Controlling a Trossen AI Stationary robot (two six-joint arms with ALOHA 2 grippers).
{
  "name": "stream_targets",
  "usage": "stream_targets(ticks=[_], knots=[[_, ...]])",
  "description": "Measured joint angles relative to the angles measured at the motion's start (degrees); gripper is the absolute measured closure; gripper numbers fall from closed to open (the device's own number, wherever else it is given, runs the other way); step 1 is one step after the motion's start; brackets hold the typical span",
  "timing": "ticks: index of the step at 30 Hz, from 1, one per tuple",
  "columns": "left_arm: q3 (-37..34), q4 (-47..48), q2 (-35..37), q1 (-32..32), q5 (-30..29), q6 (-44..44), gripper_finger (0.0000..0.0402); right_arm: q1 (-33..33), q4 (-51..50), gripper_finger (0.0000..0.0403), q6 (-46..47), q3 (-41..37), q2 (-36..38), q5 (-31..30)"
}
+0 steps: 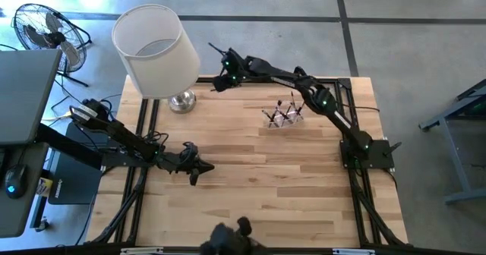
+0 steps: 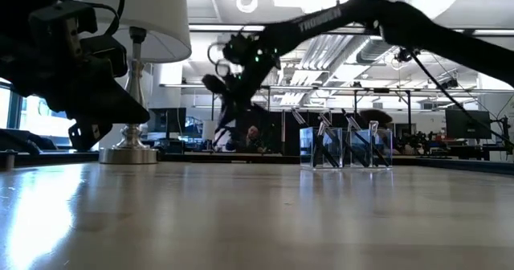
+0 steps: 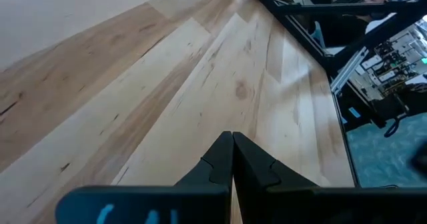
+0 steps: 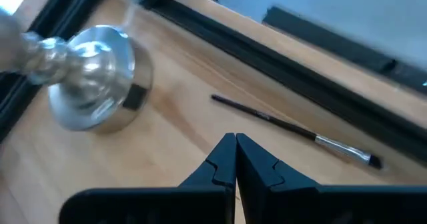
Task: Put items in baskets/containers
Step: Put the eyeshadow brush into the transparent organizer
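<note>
One slim dark makeup brush [image 4: 293, 132] with a silver ferrule lies flat on the wood by the table's far edge, near the lamp's silver base [image 4: 93, 77]. My right gripper [image 4: 235, 141] hovers above and short of it, shut and empty; in the high view it reaches out to the far edge [image 1: 216, 85]. Several more brushes stand upright in the clear holder [image 1: 282, 117], also seen in the low view [image 2: 345, 148]. My left gripper [image 1: 206, 167] waits at the table's left, shut and empty, above bare wood [image 3: 232, 139].
A lamp with a big white shade [image 1: 156, 50] stands at the far left corner, its base [image 1: 182, 101] close to my right gripper. A black frame rail [image 4: 280, 57] runs along the far edge behind the brush. Bare wood [image 1: 273, 187] lies mid-table and near.
</note>
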State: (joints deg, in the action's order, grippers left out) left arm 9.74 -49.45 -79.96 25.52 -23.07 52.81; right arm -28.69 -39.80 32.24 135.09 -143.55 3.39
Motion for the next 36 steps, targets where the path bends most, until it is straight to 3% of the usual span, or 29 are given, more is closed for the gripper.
stream_targets(ticks=[9, 14, 22, 30, 36], knots=[[-2.2, -0.3, 1.2, 0.0, -1.6, 3.0, 0.0401, -5.6, 7.4, 0.0403, 17.3, -10.8, -0.3, 6.8], [-2.9, -0.2, 2.0, 0.0, -2.4, 3.2, 0.0401, -7.3, 12.0, 0.0403, 22.7, -13.8, -0.2, 7.1], [-2.9, -0.1, 2.0, 0.0, -1.9, 3.2, 0.0401, -8.9, 9.0, 0.0403, 26.4, -14.1, -1.2, 6.2], [-2.9, -0.1, 2.0, 0.0, -2.7, 3.2, 0.0401, -9.8, 7.6, 0.0403, 28.1, -14.0, -1.7, 9.1], [-2.9, 0.0, 2.0, 0.0, -4.1, 3.1, 0.0401, -10.6, 4.7, 0.0403, 20.9, -13.7, -1.7, 20.2]])
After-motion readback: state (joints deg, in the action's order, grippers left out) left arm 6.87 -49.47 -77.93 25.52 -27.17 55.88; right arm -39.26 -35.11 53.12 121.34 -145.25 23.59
